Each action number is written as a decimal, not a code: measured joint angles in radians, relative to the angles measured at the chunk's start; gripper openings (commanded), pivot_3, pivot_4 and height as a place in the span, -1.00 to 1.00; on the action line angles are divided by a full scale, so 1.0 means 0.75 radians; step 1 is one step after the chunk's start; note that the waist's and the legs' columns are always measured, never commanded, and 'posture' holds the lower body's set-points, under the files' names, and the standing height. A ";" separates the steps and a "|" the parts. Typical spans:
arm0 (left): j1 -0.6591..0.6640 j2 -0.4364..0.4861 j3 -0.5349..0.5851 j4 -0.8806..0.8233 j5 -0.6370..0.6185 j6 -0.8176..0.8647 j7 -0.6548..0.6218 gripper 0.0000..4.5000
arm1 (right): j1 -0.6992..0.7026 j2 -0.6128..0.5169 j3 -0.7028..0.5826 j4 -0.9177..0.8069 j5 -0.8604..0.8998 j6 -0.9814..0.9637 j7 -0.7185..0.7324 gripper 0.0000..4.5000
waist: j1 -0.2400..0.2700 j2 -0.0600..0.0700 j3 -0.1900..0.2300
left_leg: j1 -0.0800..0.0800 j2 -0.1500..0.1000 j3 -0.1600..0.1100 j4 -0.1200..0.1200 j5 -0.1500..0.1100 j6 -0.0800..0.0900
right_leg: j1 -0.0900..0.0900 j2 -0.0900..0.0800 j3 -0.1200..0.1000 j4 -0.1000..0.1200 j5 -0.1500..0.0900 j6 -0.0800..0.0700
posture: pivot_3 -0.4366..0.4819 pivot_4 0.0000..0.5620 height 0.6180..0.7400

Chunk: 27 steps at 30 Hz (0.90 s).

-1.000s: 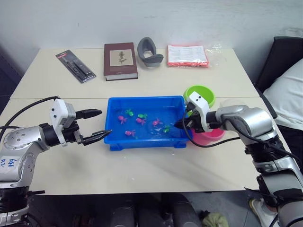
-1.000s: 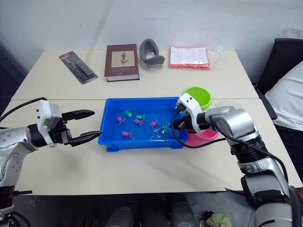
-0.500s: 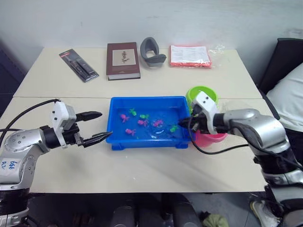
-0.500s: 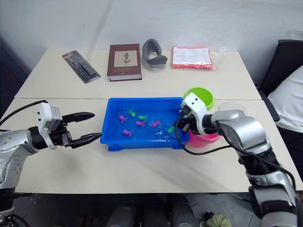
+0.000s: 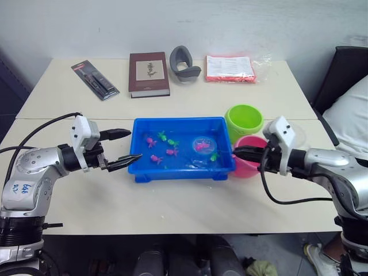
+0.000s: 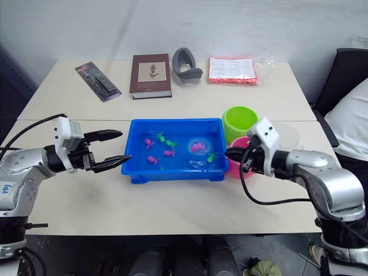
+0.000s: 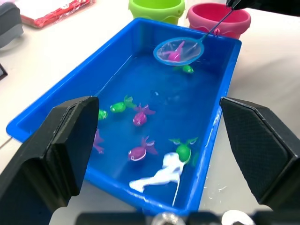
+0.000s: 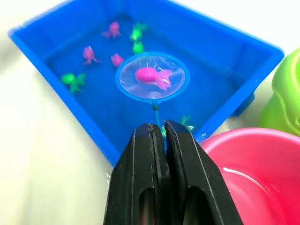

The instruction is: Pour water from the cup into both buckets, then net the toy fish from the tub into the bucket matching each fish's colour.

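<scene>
My right pincer (image 8: 157,133) is closed tight on the thin blue handle of the net (image 8: 152,77), and it sits just above the near rim of the pink bucket (image 5: 250,163). I see the hoop of the net held over the right part of the tub (image 5: 142,171), raised above the water, and one pink fish (image 8: 153,76) lies inside the mesh. The pink bucket has some water in it, as I can see from the right wrist view. The green bucket (image 5: 244,119) stands just behind the pink one, both close to the right end of the tub. In the tub more toy fish (image 5: 161,147) are scattered, some pink and some green, mostly in the left and middle part; one green fish (image 5: 214,156) is near the right wall, just below the hoop. My left pincer (image 5: 126,146) is open, its two fingers spread apart, and it holds nothing; it hovers beside the left end of the tub, one fingertip very near to the rim. The clear cup (image 6: 287,136) stands on the bench (image 5: 190,201) to the right of the buckets, behind my right arm. At the far side of the bench I see a brown book (image 5: 149,73), a grey holder (image 5: 184,62), a red packet (image 5: 230,68) and a black blister pack (image 5: 95,80).
</scene>
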<state>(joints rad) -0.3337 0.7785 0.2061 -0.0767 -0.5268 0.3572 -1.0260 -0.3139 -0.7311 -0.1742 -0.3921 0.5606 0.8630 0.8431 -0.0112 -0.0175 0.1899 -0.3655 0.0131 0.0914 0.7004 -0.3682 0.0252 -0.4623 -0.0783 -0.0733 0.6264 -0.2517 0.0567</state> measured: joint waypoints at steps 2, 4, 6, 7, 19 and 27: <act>-0.023 -0.006 -0.003 0.019 0.001 -0.003 -0.003 0.97 | 0.061 0.011 -0.035 0.000 0.000 -0.081 0.009 -1.00 | 0.003 0.000 0.000 | 0.001 0.000 0.001 0.000 0.000 0.000 | 0.000 0.000 0.001 0.001 0.000 0.000 | -0.05 -0.47 1.00; -0.035 -0.015 -0.014 0.025 0.004 -0.009 -0.009 0.97 | 0.092 0.023 -0.062 -0.001 0.001 -0.122 0.001 -1.00 | 0.007 0.000 0.000 | 0.001 0.000 0.001 0.000 0.000 0.000 | 0.000 0.000 0.001 0.001 0.000 0.000 | -0.05 -0.47 1.00; -0.058 -0.021 -0.032 0.034 0.009 -0.016 -0.022 0.97 | 0.111 0.036 -0.103 -0.007 0.017 -0.149 -0.017 -1.00 | 0.012 0.000 0.000 | 0.001 0.000 0.001 0.001 0.000 0.000 | 0.000 0.000 0.002 0.001 0.000 0.000 | -0.05 -0.47 1.00; -0.073 -0.021 -0.040 0.037 0.013 -0.017 -0.027 0.97 | 0.132 0.037 -0.129 -0.022 0.030 -0.159 -0.020 -1.00 | 0.014 0.000 0.000 | 0.001 0.000 0.001 0.000 0.000 0.000 | 0.000 0.001 0.001 0.001 0.000 0.000 | -0.05 -0.47 1.00; -0.182 -0.078 -0.114 0.060 0.024 -0.023 -0.064 0.97 | 0.506 0.042 -0.528 -0.062 0.084 -0.416 0.017 -1.00 | 0.040 -0.001 -0.001 | 0.013 -0.001 0.004 -0.001 0.000 0.001 | 0.011 0.002 0.005 -0.001 0.001 0.002 | -0.05 -0.47 1.00; -0.184 -0.079 -0.118 0.064 0.024 -0.027 -0.065 0.97 | 0.705 0.107 -0.598 0.051 -0.094 -0.793 0.027 -1.00 | 0.035 -0.001 -0.001 | 0.027 -0.001 0.005 -0.003 -0.001 0.001 | 0.024 0.002 0.008 -0.006 0.001 0.001 | -0.05 -0.47 1.00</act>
<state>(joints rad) -0.4720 0.7192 0.1179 -0.0287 -0.5085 0.3370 -1.0747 0.2149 -0.6511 -0.6223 -0.3540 0.4897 0.2684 0.8634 0.0149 -0.0183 0.1894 -0.3455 0.0125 0.0951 0.6981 -0.3692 0.0262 -0.4442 -0.0769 -0.0671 0.6219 -0.2513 0.0576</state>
